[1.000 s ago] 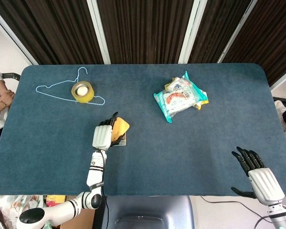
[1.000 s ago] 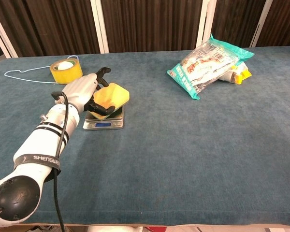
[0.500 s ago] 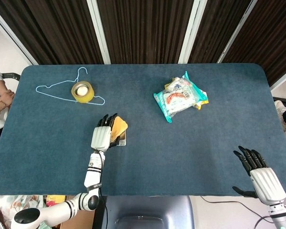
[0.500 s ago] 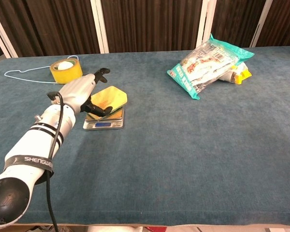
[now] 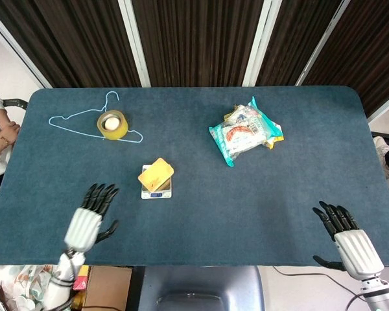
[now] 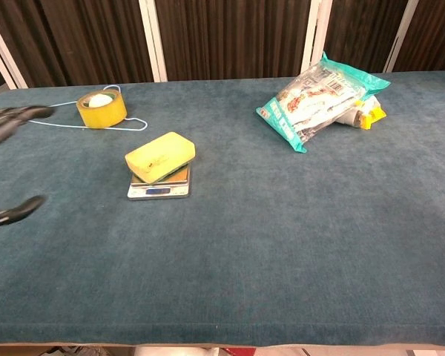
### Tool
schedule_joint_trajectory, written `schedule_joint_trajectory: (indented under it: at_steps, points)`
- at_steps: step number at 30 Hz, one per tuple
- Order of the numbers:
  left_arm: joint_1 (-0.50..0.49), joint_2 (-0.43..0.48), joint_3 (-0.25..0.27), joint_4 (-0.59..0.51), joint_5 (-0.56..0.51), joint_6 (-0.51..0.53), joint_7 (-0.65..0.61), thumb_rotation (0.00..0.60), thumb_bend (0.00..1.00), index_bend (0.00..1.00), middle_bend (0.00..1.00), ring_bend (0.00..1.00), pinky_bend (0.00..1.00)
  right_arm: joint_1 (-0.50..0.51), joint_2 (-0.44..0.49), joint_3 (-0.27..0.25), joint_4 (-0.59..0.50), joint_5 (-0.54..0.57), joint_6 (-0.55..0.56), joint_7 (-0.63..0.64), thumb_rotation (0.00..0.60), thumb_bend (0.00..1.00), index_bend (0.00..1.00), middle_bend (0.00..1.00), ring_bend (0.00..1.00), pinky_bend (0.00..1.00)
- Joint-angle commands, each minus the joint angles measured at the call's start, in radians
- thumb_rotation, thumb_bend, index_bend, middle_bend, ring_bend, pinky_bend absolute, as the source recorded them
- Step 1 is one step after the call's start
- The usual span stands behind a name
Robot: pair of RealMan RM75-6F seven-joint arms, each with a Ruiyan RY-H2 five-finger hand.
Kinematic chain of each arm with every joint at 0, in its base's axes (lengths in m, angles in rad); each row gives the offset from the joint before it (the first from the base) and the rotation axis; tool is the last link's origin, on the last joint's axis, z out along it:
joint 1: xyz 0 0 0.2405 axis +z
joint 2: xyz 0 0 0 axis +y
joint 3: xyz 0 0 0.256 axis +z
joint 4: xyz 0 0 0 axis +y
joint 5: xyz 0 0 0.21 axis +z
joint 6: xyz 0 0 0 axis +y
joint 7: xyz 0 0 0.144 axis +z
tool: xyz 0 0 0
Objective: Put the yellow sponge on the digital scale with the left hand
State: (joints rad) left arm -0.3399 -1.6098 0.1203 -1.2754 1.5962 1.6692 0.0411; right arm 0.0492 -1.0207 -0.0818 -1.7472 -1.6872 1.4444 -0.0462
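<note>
- The yellow sponge (image 6: 160, 156) lies on the digital scale (image 6: 159, 185), turned at an angle so its corners overhang the platform; by my reading the placement is done, and the main risk is a knock that slides it off.
- The left hand (image 5: 91, 217) hovers over the tabletop (image 5: 259, 201) near the front edge, well apart from the scale, fingers (image 5: 101, 194) spread and holding nothing. A careless sweep forward from there could clip the overhanging corner or shove the light scale.
- The sponge covers the far part of the platform but not the front display strip; if it creeps forward, a reading could be hidden.
- The right hand (image 5: 345, 240) sits at the near right corner, fingers apart and empty, far from everything, so it poses little threat.
- The tape roll (image 6: 101, 108), wire hanger (image 5: 84, 120) and snack bags (image 6: 322, 96) lie well apart from the scale and should not interfere.
</note>
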Motion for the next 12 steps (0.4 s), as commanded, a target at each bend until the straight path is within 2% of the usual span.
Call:
schedule_joint_trajectory:
  at_steps: [1, 6, 12]
  points:
    - [0.115, 0.12, 0.1, 0.035, 0.035, 0.027, -0.131, 0.6, 0.31, 0.0, 0.06, 0.0, 0.04, -0.002, -0.011, 0.006, -0.01, 0.013, -0.002, -0.03, 0.6, 0.19, 0.0, 0.0, 0.0, 0.0]
    - [0.114, 0.16, 0.057, -0.025, 0.032, 0.013, -0.093, 0.6, 0.31, 0.0, 0.05, 0.0, 0.03, 0.0, -0.024, 0.001, -0.018, 0.004, -0.013, -0.065, 0.6, 0.19, 0.0, 0.0, 0.0, 0.0]
    - [0.124, 0.167, 0.043, -0.037, 0.041, -0.022, -0.06, 0.6, 0.31, 0.0, 0.05, 0.0, 0.03, -0.002, -0.026, 0.0, -0.019, 0.007, -0.015, -0.074, 0.6, 0.2, 0.0, 0.0, 0.0, 0.0]
